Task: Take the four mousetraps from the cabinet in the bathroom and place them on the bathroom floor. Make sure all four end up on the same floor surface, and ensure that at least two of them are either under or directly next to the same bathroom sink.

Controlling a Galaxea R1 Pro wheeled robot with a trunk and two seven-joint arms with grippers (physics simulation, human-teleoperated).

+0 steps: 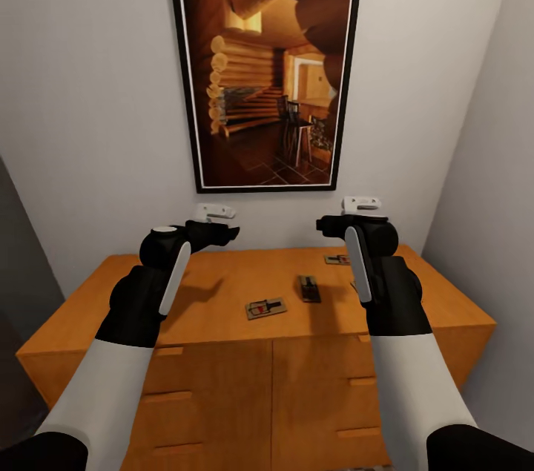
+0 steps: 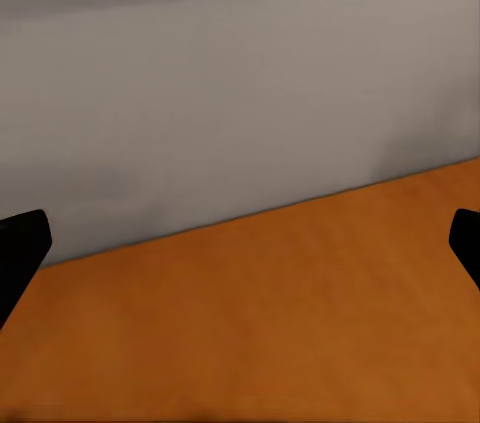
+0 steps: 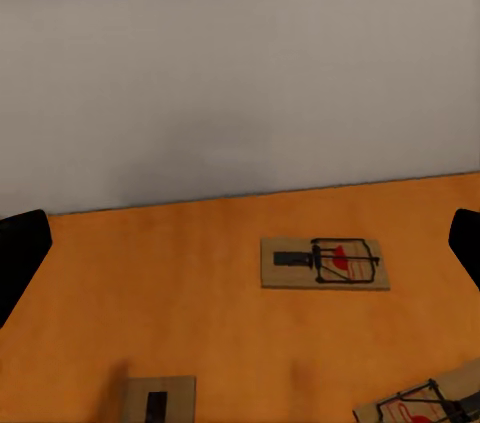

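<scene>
Four mousetraps lie on the orange-brown cabinet (image 1: 222, 285) top: one near the middle (image 1: 265, 308), one just right of it (image 1: 309, 288), one farther back by the wall (image 1: 337, 259), one at the right, mostly hidden behind my right arm. Both claws hover above, released: the left claw (image 1: 216, 222) over bare wood, the right claw (image 1: 348, 215) over the traps.

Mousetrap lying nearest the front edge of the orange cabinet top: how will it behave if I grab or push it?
The flat brown wooden mousetrap with wire parts looks thin and stiff, so probably light. Lying flat on the smooth orange-brown wooden cabinet, it would likely slide rather than tip or roll. Its low profile may make an edge grip awkward for the right pincer.
</scene>
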